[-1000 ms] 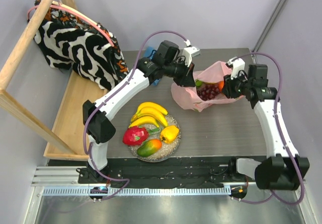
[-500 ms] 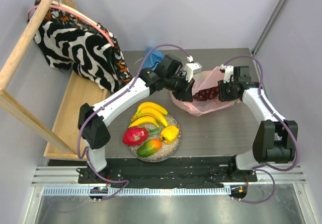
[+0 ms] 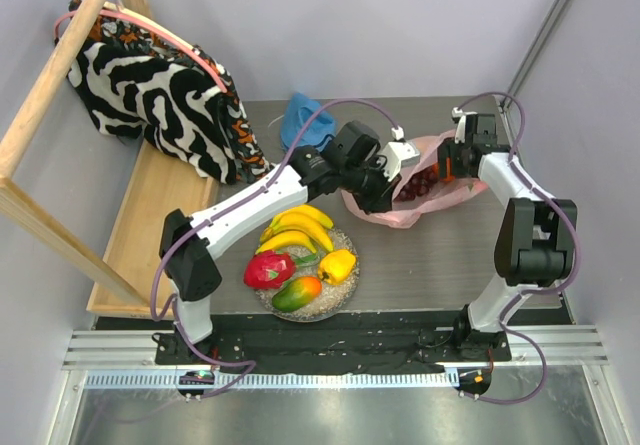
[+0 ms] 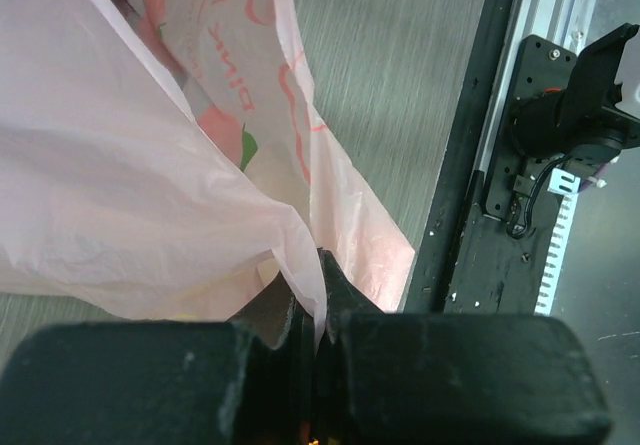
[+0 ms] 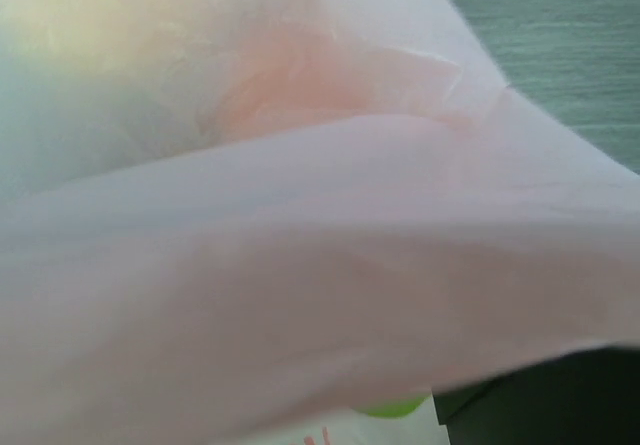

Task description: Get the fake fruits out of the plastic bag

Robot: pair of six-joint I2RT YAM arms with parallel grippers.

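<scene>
Now the right gripper (image 3: 459,161) has swung to the 2 o'clock rim of the thin translucent pink plastic bag (image 3: 396,214), jaws open behind film; left gripper (image 4: 318,265) stays clenched on its 9 o'clock edge, dark purple plastic grapes (image 3: 421,181) still inside, so unloading unfinished.

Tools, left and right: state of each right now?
Left tool: closed, pinching the thin translucent pink plastic bag.
Right tool: open; the bag fills its wrist view.
</scene>
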